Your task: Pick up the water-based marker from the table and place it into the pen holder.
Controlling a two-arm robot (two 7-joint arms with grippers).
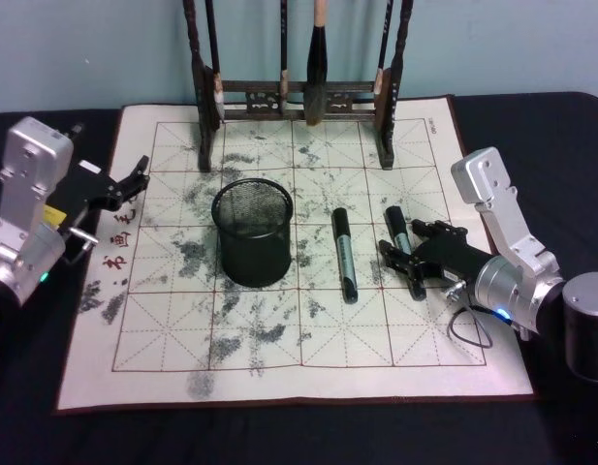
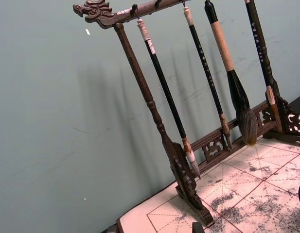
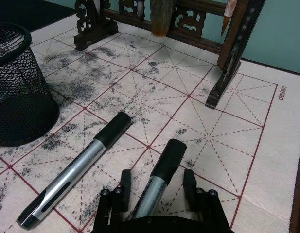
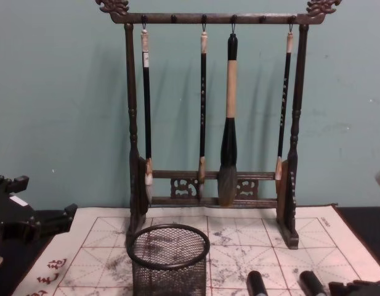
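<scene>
Surface: white felt mat [image 1: 163, 329] on the dark table [image 1: 531, 126] is bearing the pen holder [image 1: 252, 254], upright at centre.
Right gripper [image 3: 157, 179]: you are straddling the water-based marker [image 3: 170, 154], fingers spread either side of its barrel, not yet pinching, so a close grips squarely.
Second marker [image 3: 77, 177]: lying just beside, toward the pen holder.
Left gripper [image 1: 134, 184]: idling at the mat's left edge, seemingly open.

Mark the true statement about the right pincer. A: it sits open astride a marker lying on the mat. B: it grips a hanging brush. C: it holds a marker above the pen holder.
A: the right pincer has a finger on each side of the marker, which lies flat on the mat.
</scene>
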